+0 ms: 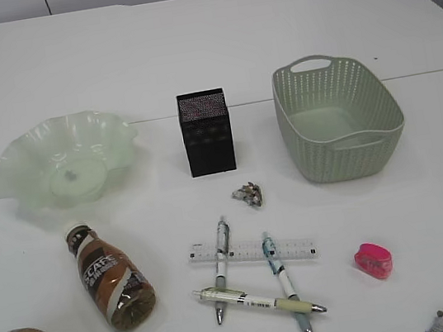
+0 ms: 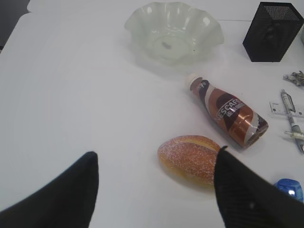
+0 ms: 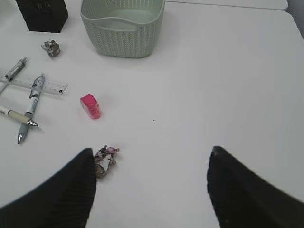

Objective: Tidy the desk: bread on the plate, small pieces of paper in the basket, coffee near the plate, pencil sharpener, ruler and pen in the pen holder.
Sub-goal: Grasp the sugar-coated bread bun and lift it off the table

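Note:
The bread (image 2: 190, 157) lies at the table's front left, just ahead of my open left gripper (image 2: 156, 154) and close to its right finger. The coffee bottle (image 1: 111, 274) lies on its side below the green glass plate (image 1: 13, 168). Two of the three pens (image 1: 258, 301) cross the ruler (image 1: 296, 247) in front of the black mesh pen holder (image 1: 206, 132). To their right sits the pink pencil sharpener (image 1: 373, 260). One paper scrap (image 1: 248, 195) lies near the holder. Another scrap (image 3: 105, 159) lies by the left finger of my open right gripper (image 3: 151, 150). The green basket (image 1: 377, 92) holds nothing.
A small blue object (image 2: 289, 187) sits at the front edge, right of the bread. Bare white tabletop stretches behind the plate, holder and basket, and to the right of the basket.

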`<state>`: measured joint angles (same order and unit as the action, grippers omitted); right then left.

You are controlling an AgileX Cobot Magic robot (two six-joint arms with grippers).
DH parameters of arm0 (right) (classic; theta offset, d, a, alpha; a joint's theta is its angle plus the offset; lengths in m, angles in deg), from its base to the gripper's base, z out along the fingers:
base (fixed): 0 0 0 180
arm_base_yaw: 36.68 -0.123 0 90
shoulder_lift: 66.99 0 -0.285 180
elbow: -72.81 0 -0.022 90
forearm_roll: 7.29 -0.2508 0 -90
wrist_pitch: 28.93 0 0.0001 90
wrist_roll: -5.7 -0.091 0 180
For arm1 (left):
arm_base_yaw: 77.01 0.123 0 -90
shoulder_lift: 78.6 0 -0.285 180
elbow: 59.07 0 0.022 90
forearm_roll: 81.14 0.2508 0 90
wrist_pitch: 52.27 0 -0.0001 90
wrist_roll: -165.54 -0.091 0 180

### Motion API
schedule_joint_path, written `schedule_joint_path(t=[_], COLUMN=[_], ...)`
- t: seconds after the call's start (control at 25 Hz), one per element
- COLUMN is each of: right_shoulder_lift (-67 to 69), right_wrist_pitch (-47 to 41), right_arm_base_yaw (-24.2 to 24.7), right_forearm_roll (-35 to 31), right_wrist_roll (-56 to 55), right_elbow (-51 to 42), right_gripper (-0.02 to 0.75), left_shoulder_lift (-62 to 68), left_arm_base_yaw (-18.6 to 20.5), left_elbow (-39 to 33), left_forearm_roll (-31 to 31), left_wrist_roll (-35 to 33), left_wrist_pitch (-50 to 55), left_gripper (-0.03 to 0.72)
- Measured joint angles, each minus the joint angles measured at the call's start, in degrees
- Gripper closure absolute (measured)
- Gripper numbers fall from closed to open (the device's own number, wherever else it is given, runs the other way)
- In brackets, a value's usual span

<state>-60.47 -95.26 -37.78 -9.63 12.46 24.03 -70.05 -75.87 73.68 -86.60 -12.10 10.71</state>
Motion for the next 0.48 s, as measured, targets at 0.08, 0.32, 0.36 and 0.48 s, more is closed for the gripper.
schedule_joint_path(t=[0.08, 0.32, 0.36, 0.48], right_shoulder_lift=[0.0, 0.0, 0.0, 0.0], right_wrist_pitch=[0.0, 0.0, 0.0, 0.0], right_arm_base_yaw=[0.0, 0.0, 0.0, 0.0], right_forearm_roll=[0.0, 0.0, 0.0, 0.0], right_wrist_roll=[0.0, 0.0, 0.0, 0.0], right_elbow=[0.0, 0.0, 0.0, 0.0], right_gripper=[0.205, 0.205, 0.205, 0.205], left_shoulder_lift=[0.0, 0.0, 0.0, 0.0], left_arm_base_yaw=[0.0, 0.0, 0.0, 0.0], left_elbow=[0.0, 0.0, 0.0, 0.0], left_forearm_roll=[0.0, 0.0, 0.0, 0.0], left_wrist_roll=[0.0, 0.0, 0.0, 0.0], left_wrist_pitch=[0.0, 0.0, 0.0, 0.0], left_gripper=[0.137, 0.137, 0.137, 0.137])
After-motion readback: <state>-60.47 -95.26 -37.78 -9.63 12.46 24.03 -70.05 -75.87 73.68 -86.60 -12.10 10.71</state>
